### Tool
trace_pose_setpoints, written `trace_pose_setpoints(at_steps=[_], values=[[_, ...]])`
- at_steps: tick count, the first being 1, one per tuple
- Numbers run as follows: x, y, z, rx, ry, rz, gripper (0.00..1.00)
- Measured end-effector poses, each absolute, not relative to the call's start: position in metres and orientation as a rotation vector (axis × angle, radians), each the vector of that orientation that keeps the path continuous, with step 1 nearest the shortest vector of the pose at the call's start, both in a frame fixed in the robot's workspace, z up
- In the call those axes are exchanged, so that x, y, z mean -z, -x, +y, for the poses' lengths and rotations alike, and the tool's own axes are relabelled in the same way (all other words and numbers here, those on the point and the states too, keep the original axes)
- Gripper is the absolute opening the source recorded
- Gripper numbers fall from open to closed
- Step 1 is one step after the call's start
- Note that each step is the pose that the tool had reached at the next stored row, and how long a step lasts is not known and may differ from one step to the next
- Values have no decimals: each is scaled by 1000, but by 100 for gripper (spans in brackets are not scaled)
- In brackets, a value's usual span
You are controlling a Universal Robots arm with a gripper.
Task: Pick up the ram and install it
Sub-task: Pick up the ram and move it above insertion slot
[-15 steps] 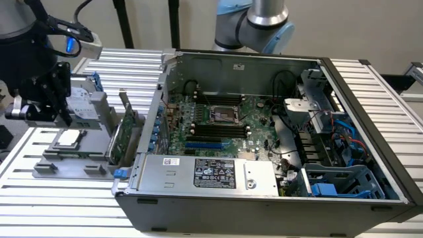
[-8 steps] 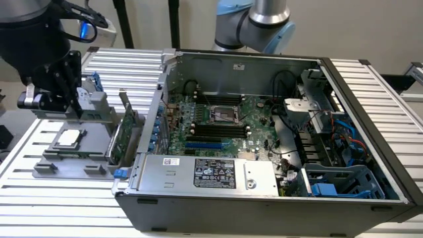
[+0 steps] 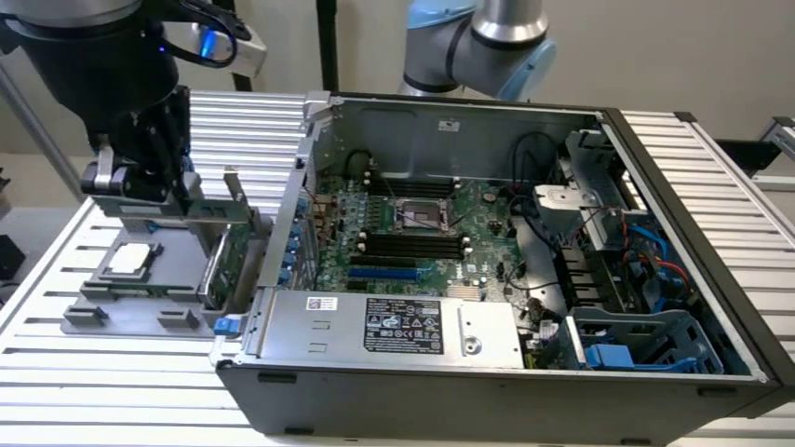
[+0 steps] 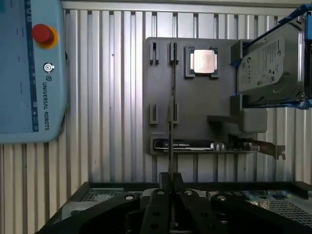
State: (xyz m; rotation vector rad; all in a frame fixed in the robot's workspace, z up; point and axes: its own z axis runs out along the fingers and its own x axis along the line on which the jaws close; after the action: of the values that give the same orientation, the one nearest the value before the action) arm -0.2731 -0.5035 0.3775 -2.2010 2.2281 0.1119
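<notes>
The ram (image 4: pixel 170 146) appears edge-on as a thin dark line running out from my fingertips over the grey holder plate (image 4: pixel 195 122). My gripper (image 4: pixel 170 181) is shut on the ram, its black fingers pressed together around the middle. In the exterior view my gripper (image 3: pixel 147 209) hangs over the holder plate (image 3: pixel 125 307) at the exterior view's left, beside the open computer case (image 3: pixel 497 372). The black memory slots (image 3: pixel 404 247) lie on the motherboard inside the case.
On the holder plate are a silver processor (image 4: pixel 203 62), a hard drive (image 4: pixel 265 68) in a blue frame and a large expansion card (image 4: pixel 195 145) with a metal bracket. A blue teach pendant (image 4: pixel 29 73) lies on the ribbed table. A second arm (image 3: pixel 478 42) stands behind the case.
</notes>
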Motion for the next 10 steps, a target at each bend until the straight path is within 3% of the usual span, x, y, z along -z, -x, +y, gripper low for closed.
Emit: trace_pose_setpoints(at_steps=[10], values=[[-380, 227, -503, -112, 2202, 2227, 0]])
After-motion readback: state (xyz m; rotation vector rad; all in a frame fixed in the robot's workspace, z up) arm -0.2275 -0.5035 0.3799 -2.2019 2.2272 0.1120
